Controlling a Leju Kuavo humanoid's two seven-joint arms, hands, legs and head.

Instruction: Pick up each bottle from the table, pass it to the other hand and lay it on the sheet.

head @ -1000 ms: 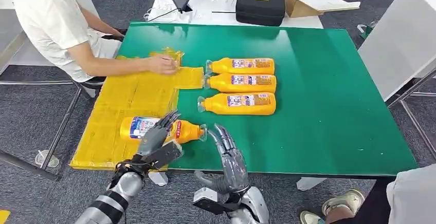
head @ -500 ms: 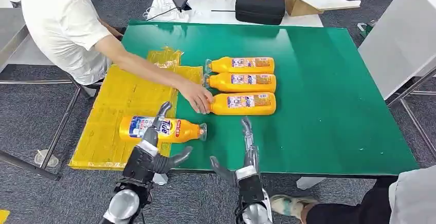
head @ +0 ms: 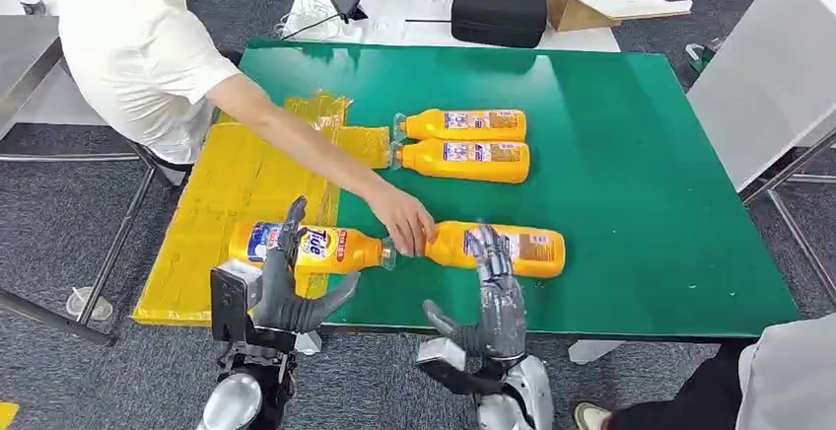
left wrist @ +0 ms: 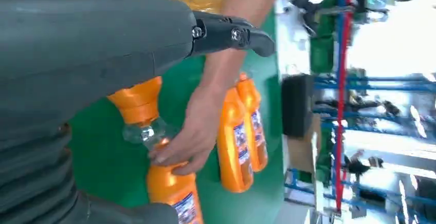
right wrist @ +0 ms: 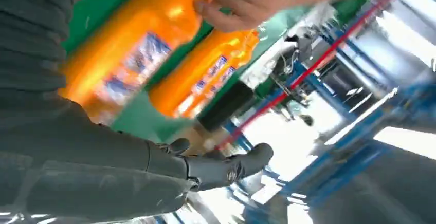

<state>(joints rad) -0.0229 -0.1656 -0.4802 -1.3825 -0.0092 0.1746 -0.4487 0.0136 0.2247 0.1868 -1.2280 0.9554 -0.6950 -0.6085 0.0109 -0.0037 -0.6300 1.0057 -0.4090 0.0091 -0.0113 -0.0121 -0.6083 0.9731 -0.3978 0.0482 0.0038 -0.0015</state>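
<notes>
The person's hand (head: 402, 217) has dragged one bottle (head: 513, 247) toward the table's near edge, under the right hand (head: 493, 297); both it and the left hand (head: 281, 287) are hovering spread, holding nothing. Full-looking, smooth, probably slippery plastic: I'd grip mid-body.

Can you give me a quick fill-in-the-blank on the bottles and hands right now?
1. The bottle on the yellow sheet lies with its cap pointing toward the ____ table.
2. A person's hand grips the near bottle at its ____ end.
3. ____ bottles lie side by side at the table's middle.
4. The left hand holds ____.

Missing: green; cap; Two; nothing
</notes>
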